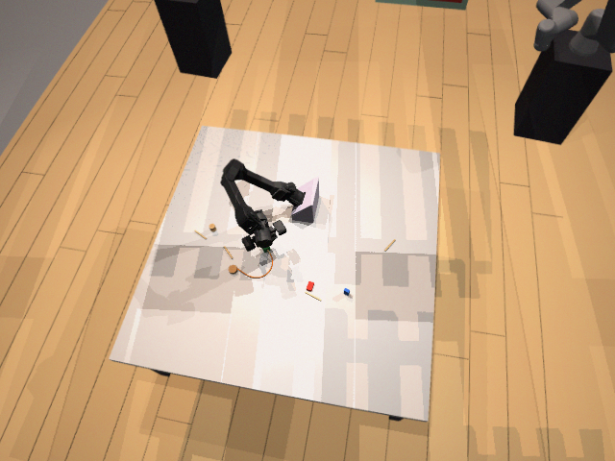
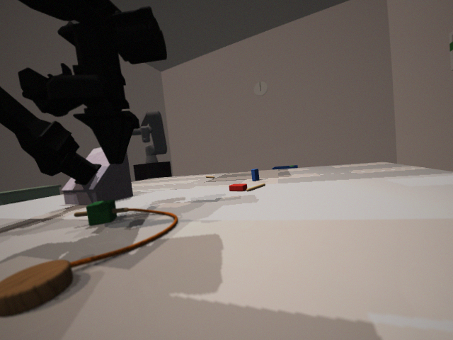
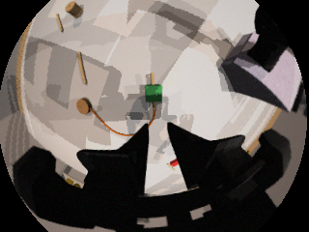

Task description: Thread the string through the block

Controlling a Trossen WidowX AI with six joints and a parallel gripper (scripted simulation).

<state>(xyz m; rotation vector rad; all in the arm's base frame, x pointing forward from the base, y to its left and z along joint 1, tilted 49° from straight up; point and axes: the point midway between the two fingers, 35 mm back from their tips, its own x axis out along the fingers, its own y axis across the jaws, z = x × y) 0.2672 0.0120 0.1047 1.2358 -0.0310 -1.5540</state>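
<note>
One wooden button (image 1: 232, 269) (image 2: 36, 287) (image 3: 83, 105), nearest, with orange string (image 1: 256, 277) (image 2: 175, 219) (image 3: 116, 131) attached. One green block (image 1: 266, 249) (image 2: 101, 212) (image 3: 154, 93) beyond, with string-end stick (image 2: 81, 214) (image 3: 153, 78) lodged in its hole, showing at both sides. One tool (image 1: 264, 236) (image 2: 116, 161) (image 3: 157, 126) above, tips slightly parted, holding nothing. Step in hand, by judgement: changing grip after insertion. Next: crossing to the side away from the string, closing on the protruding tip, pulling gently without dragging the block. Far wall: one clock (image 2: 260, 88), numerals unreadable. Brands, labels, legible writing: none.
</note>
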